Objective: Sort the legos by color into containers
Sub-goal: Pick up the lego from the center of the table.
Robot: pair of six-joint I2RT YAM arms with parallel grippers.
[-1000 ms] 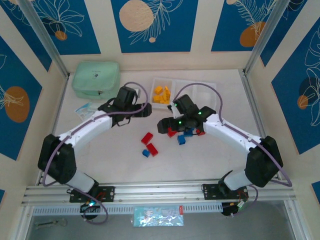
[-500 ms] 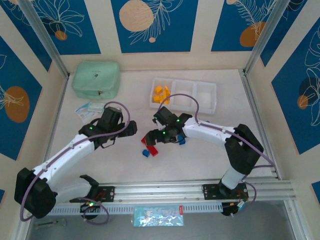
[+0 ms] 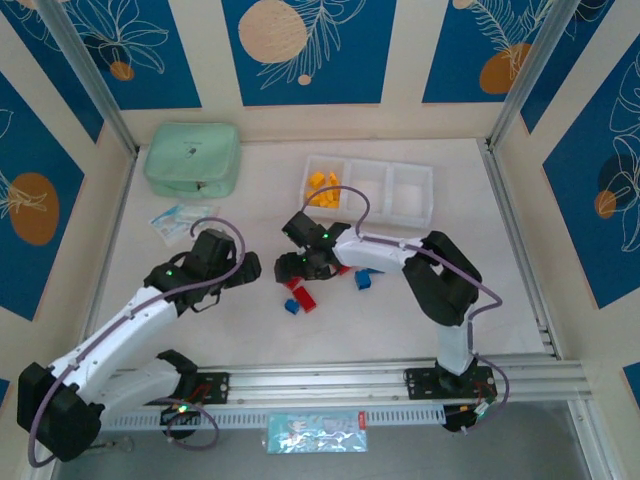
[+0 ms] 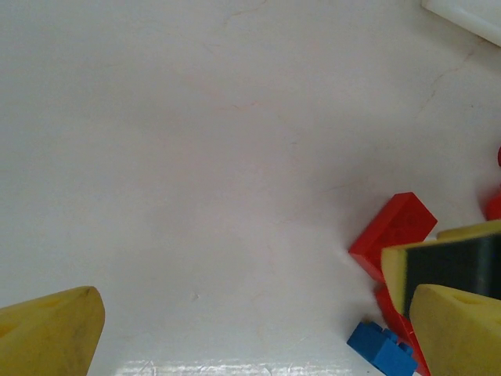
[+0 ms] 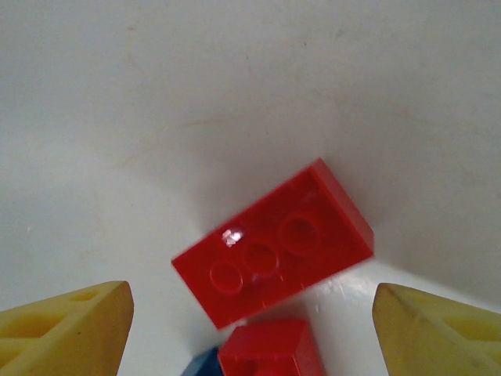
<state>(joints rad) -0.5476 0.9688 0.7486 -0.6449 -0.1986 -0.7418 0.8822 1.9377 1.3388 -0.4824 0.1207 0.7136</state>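
The right claw (image 5: 250,333) hangs just over a red lego brick (image 5: 274,251) that lies flat on the white tabletop (image 5: 156,94), studs down. The claw is wide open and holds nothing, with one yellow finger on each side of the brick and not touching it. The brick's long side lies slanted, from low left to high right between the fingers, so I think the claw needs a small turn to pinch it straight. A second red brick (image 5: 270,348) sits right against its near edge, and a bit of blue brick (image 5: 205,364) peeks out beside that one, so there is little room on that side and a finger could bump them. From above, the right claw (image 3: 297,265) is the nearer one to this little pile. The left claw (image 3: 245,270) is just to the left of it, also wide open and empty, over bare tabletop. The tabletop looks smooth and shiny, so a brick may slide if it is pushed. The white tray (image 3: 430,195) stands behind the pile, a little way off. Yellow legos (image 3: 322,188) lie in its left compartment, so I think the red brick belongs in one of the other two.
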